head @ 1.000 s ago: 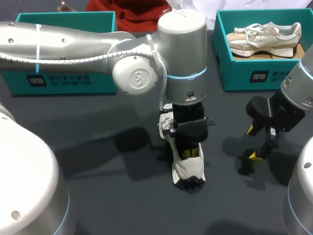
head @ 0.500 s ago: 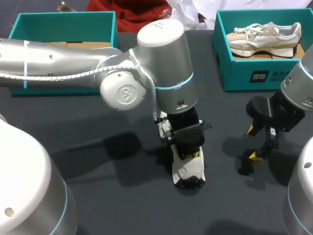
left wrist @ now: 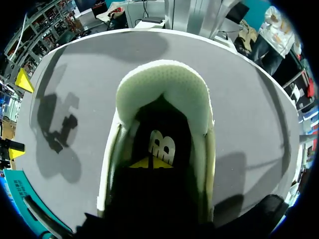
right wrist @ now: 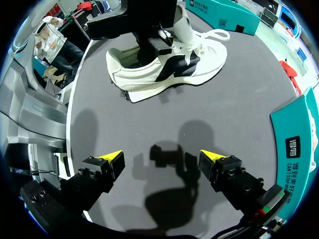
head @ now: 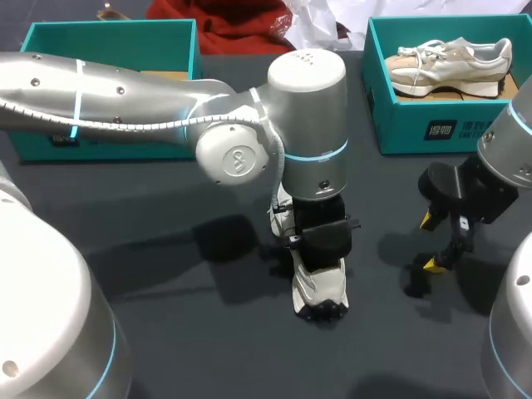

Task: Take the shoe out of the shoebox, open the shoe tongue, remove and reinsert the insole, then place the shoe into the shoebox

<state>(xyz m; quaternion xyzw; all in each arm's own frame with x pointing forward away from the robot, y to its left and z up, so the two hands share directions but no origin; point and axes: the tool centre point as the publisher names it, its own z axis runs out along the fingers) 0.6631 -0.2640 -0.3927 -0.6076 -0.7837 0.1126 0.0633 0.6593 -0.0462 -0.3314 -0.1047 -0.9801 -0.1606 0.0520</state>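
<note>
Shoe (head: 320, 291) stands on open table (head: 166, 332), my left gripper (left wrist: 152, 163) inside, hold unclear; right gripper (right wrist: 162, 158) gapes; two shoeboxes (head: 108, 27) (head: 432, 125), second shoe (head: 449, 62) boxed

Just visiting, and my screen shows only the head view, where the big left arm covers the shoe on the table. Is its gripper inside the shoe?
Observer: Yes. The left wrist view shows the left gripper down in the opening of the shoe, just above the insole.
Operator: Is the shoe lying on its side?
Observer: No. The right wrist view shows it standing on its sole, with a black panel on its white side.
Operator: And the other gripper?
Observer: The right gripper is open, with only bare table between its fingers.
</note>
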